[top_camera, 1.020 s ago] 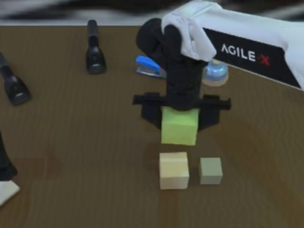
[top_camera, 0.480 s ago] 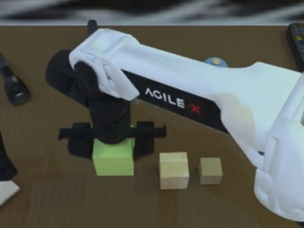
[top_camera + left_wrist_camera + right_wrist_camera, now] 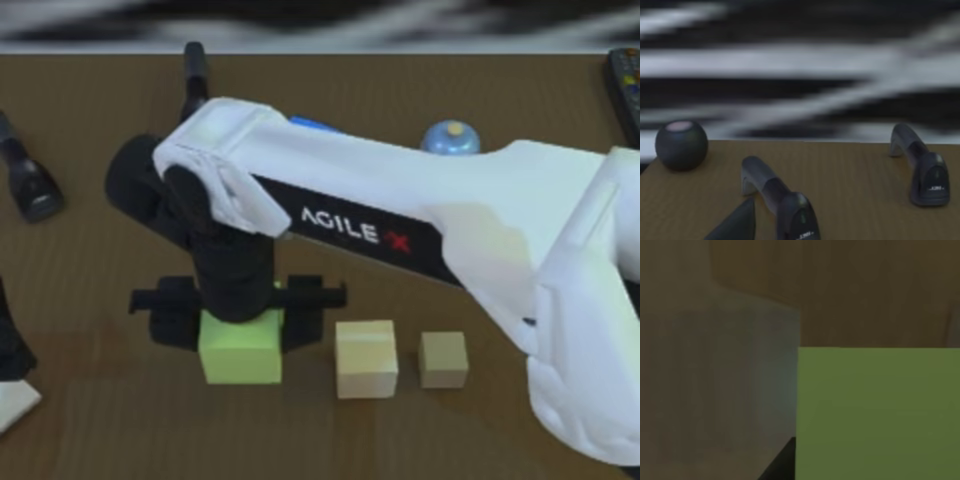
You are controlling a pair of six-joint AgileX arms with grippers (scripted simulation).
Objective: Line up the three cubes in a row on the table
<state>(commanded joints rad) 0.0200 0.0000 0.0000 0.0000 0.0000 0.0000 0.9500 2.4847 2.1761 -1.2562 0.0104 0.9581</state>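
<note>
Two cubes stand near the table's (image 3: pixel 100 430) front, and a third is held above the table to their left. The large lime-green cube (image 3: pixel 240 347) is on the left, the cream cube (image 3: pixel 366 358) in the middle and the small grey-olive cube (image 3: pixel 443 360) on the right. My right gripper (image 3: pixel 238 318) reaches across from the right and is shut on the lime-green cube, with a black finger on each side of it. In the right wrist view the lime-green cube (image 3: pixel 880 415) fills much of the picture. My left arm (image 3: pixel 10 350) is parked at the left edge.
Two black handheld scanners (image 3: pixel 30 185) (image 3: pixel 195 75) lie at the back left. A blue bell (image 3: pixel 450 137) and a remote (image 3: pixel 625 80) are at the back right. The left wrist view shows a dark ball (image 3: pixel 681 145) and two scanners (image 3: pixel 790 210) (image 3: pixel 922 170).
My right gripper has carried the lime-green cube from behind the cream cube to the left and forward. It is now lowering the cube into line with the other two.
</note>
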